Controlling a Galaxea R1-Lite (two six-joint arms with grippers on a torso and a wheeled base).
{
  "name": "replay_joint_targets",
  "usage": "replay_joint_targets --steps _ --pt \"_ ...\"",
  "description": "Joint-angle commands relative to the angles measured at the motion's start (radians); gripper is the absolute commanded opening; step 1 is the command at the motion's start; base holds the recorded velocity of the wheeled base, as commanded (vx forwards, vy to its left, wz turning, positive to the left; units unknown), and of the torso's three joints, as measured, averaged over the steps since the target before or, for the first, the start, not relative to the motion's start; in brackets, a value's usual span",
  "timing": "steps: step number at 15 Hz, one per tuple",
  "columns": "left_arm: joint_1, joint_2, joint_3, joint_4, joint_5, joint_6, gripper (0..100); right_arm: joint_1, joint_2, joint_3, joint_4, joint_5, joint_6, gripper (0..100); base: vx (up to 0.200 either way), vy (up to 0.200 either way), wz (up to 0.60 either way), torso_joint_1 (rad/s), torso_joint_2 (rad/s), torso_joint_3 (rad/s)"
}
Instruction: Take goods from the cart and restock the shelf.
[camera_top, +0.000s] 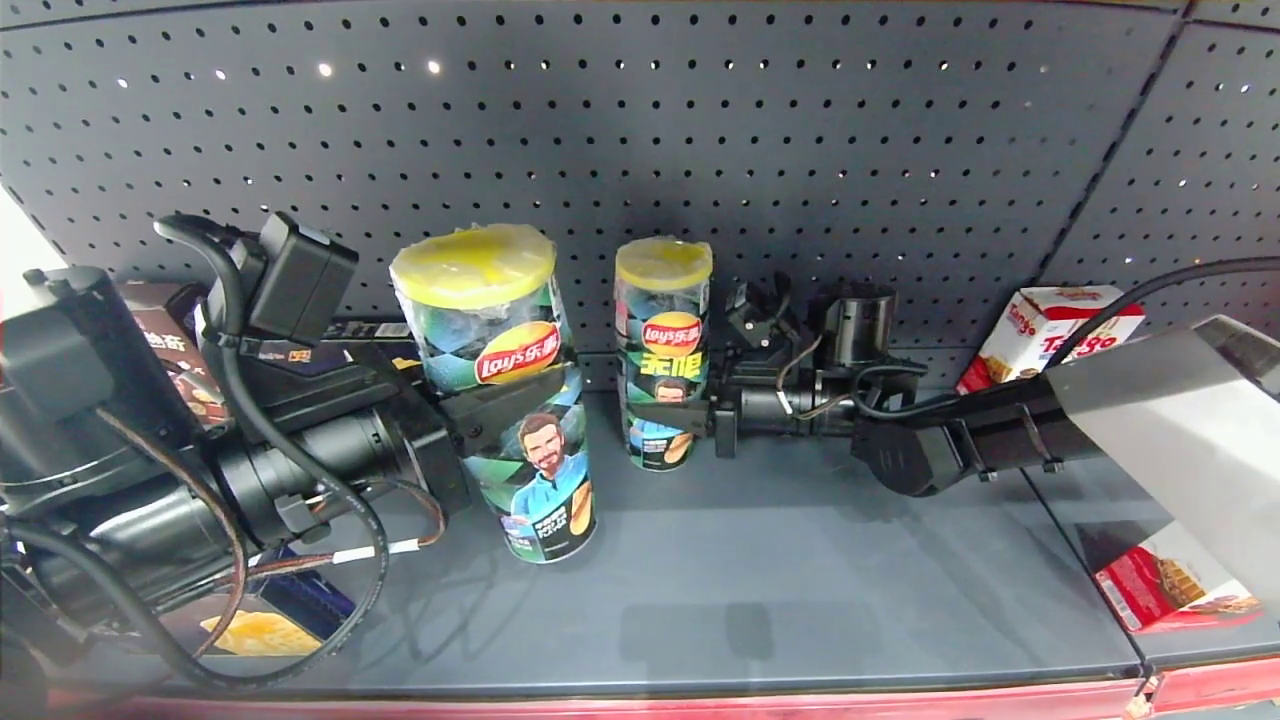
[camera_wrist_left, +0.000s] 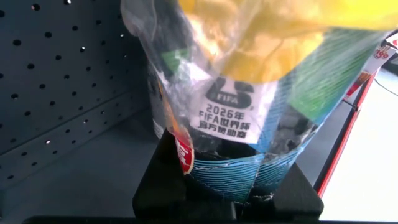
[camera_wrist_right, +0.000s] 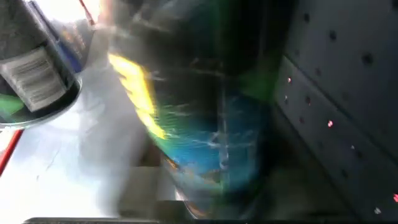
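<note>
Your left hand (camera_top: 505, 405) is closed around the middle of a yellow-lidded chip can (camera_top: 490, 300). The can is upright, with its base lifted off the shelf (camera_top: 800, 580) deck. Your right hand (camera_top: 672, 415) is closing on a second chip can (camera_top: 665, 300) low on its body, closer to the pegboard (camera_top: 800, 130) behind it. Both cans sit between the two hands, near each other but apart. Past the right hand's wrist, a red-and-white wafer box (camera_top: 1040, 330) stands tilted by the pegboard. Another red box (camera_top: 1160, 585) lies nearer the shelf's front edge.
</note>
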Motion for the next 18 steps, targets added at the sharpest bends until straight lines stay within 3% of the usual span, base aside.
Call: replay_joint_targets --steps 1,7,13,18 --pt "0.000 -0.001 -0.001 0.000 0.000 0.000 0 0.011 -0.003 0.001 0.003 -0.018 0.000 0 0.000 0.000 0.00 0.000 0.00 0.000" --pt "0.000 -0.004 0.001 0.000 0.000 -0.002 0 0.020 -0.121 0.095 0.001 -0.018 -0.006 0 0.000 0.000 0.00 0.000 0.00 0.000" --pt "0.002 -0.009 0.005 0.000 0.000 0.000 0 0.066 -0.437 0.461 -0.059 -0.026 -0.020 0 0.000 0.000 0.00 0.000 0.00 0.000" --pt "0.002 -0.006 0.008 0.000 0.001 0.001 0 0.171 -0.538 0.790 -0.261 -0.129 -0.065 0 0.000 0.000 0.00 0.000 0.00 0.000"
